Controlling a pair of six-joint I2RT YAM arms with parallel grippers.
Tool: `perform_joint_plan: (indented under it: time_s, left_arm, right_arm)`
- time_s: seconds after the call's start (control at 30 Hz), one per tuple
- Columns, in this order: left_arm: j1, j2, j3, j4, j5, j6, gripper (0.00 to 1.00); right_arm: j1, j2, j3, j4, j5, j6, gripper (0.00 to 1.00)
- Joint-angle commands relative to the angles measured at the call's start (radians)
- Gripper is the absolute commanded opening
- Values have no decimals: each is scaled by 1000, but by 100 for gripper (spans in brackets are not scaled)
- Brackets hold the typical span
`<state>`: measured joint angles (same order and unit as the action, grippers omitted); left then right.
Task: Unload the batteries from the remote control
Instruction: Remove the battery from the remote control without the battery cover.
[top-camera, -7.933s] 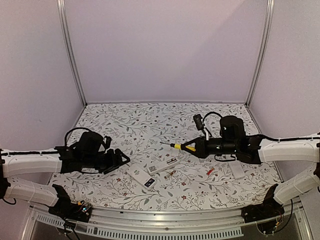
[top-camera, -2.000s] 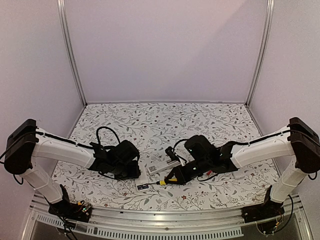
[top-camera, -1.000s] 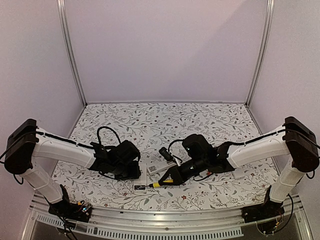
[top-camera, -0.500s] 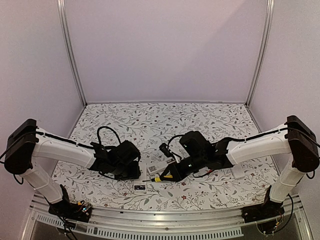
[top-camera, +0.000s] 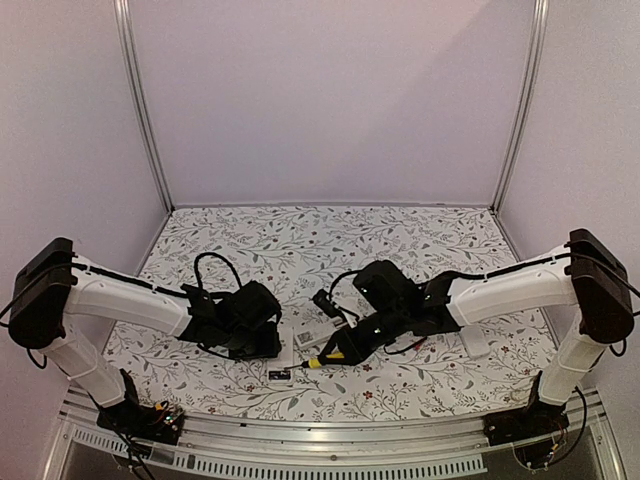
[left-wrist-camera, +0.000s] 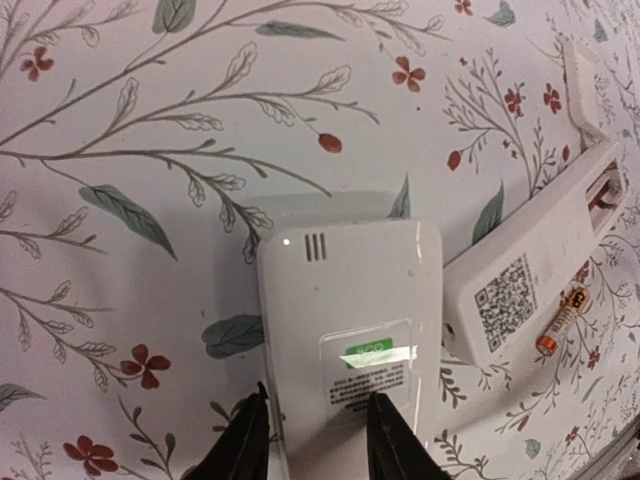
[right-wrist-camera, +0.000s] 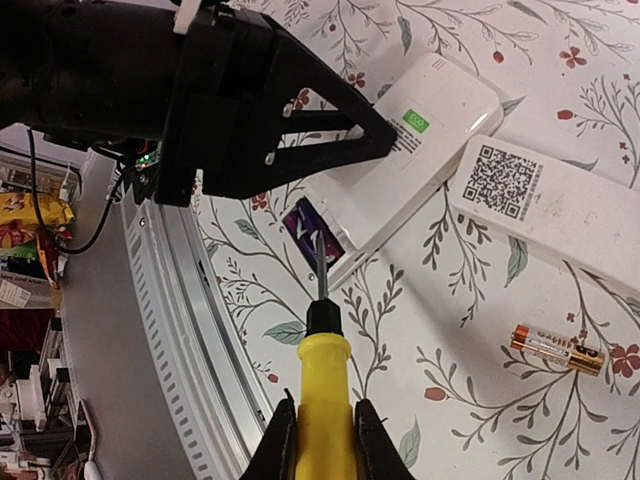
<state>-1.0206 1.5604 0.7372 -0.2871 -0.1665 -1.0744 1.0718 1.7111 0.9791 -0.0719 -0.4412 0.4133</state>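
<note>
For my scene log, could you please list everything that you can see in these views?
table: one, white with floral print, under everything.
green-labelled remote: one, white, flat on the table.
QR-code remote: one, white, beside the green-labelled remote.
battery: one, orange and dark, on the table by the QR-code remote.
screwdriver: one, yellow handle, dark shaft, tip near the green-labelled remote.
cover piece: one, white, by the right forearm.
left gripper: black, fingers parted over the green-labelled remote.
right gripper: black, shut on the screwdriver.
</note>
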Motion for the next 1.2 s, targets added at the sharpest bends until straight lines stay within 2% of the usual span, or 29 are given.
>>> perform_joint_plan:
  time_s: [0.0, 0.5, 0.9, 1.17]
  left_arm:
    - [-28, 26, -9, -96, 13, 8, 33]
    - [-29, 29, 2, -96, 9, 24, 33]
    - [-30, 31, 11, -95, 8, 34, 32]
    - [-31, 32, 10, -95, 7, 34, 32]
  right_arm:
    - [-5, 32, 34, -34, -21, -25, 0]
    - [-16, 74, 77, -86, -8, -40, 0]
    - [-24, 159, 141, -93, -175, -76, 0]
    - [-55, 161, 117, -12, -273, -40, 0]
